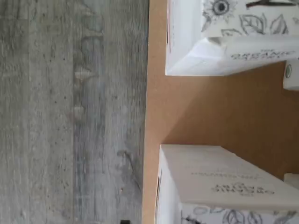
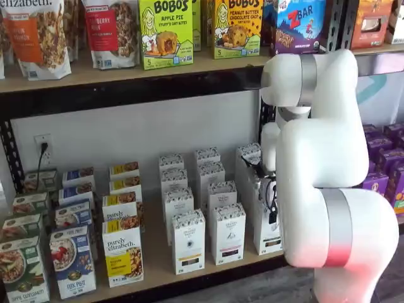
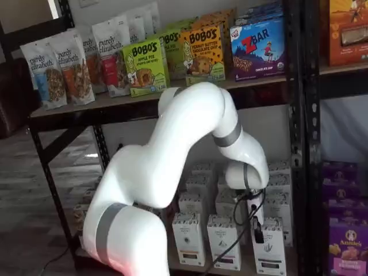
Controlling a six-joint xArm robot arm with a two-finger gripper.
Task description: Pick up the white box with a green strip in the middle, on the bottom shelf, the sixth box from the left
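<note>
So the white box (image 3: 269,248) sits at the front of the rightmost row of white cartons on the bottom shelf (image 2: 151,278). The arm (image 3: 190,132) is bent down right over that row, and the jaws seem to be just above and in front of the box, mostly hidden by the wrist and a cable (image 3: 244,221). Can't tell if they're open or closed. Bobo's boxes (image 2: 165,31) sit on the board above.
</note>
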